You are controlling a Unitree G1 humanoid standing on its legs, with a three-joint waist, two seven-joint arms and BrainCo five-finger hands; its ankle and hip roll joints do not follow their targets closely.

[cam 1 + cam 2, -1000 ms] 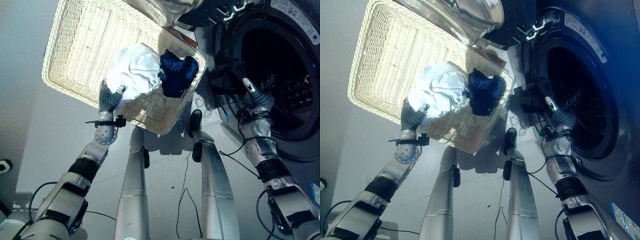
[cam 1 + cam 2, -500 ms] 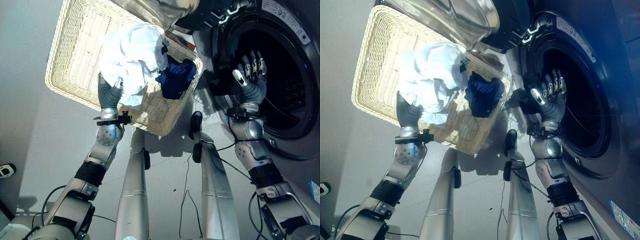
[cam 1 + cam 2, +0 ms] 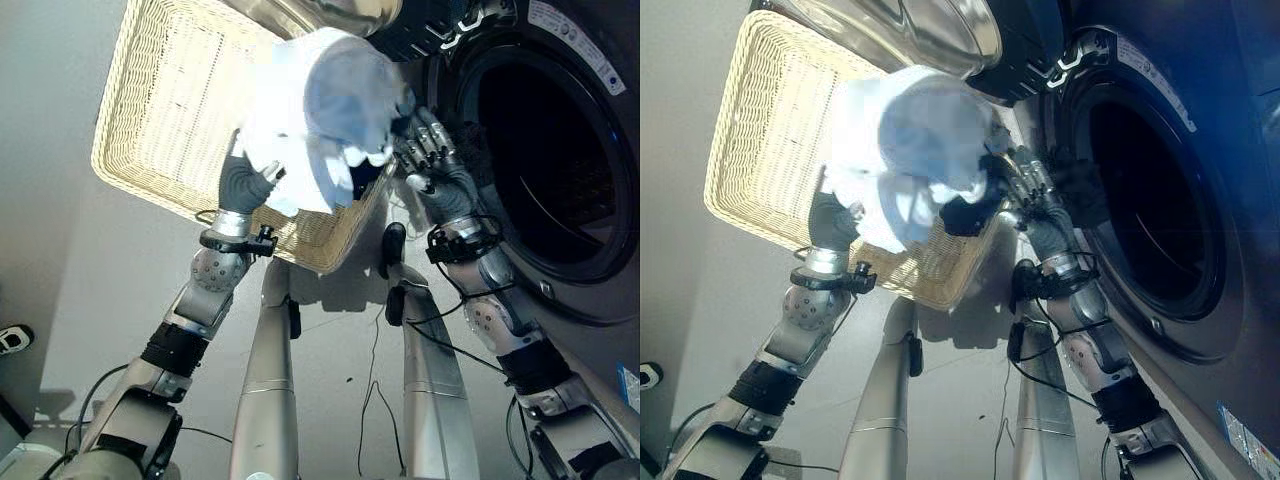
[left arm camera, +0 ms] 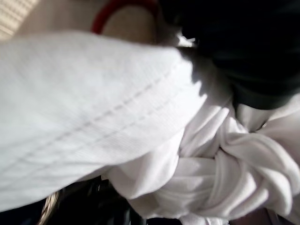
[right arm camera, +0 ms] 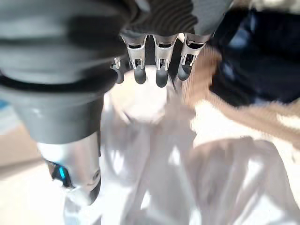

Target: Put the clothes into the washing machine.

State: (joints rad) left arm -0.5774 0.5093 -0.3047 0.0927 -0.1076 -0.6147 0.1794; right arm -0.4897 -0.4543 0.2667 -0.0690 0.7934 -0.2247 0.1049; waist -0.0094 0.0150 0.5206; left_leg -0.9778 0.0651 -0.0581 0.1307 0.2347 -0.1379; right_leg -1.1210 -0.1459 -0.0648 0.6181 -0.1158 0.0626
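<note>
My left hand [image 3: 244, 186] is shut on a bunched white garment [image 3: 322, 108] and holds it up above the right end of the wicker basket [image 3: 160, 110]. The same white cloth [image 4: 140, 122] lies folded and twisted close before the left wrist camera. My right hand [image 3: 432, 168] is open, its straight fingers [image 5: 157, 70] reaching against the white garment's right side. A dark blue garment [image 3: 962, 214] lies in the basket's right corner, mostly hidden behind the white one. The washing machine's dark drum opening [image 3: 545, 160] gapes to the right of both hands.
The machine's open round door [image 3: 335, 12] hangs over the basket's far edge. The basket stands on a pale grey floor [image 3: 60, 260], close against the machine's front. A small white object [image 3: 8, 340] lies at the far left on the floor.
The left hand has raised the white garment out of the basket and carried it right, toward the machine. The right hand has come out of the drum opening and moved left to the cloth.
</note>
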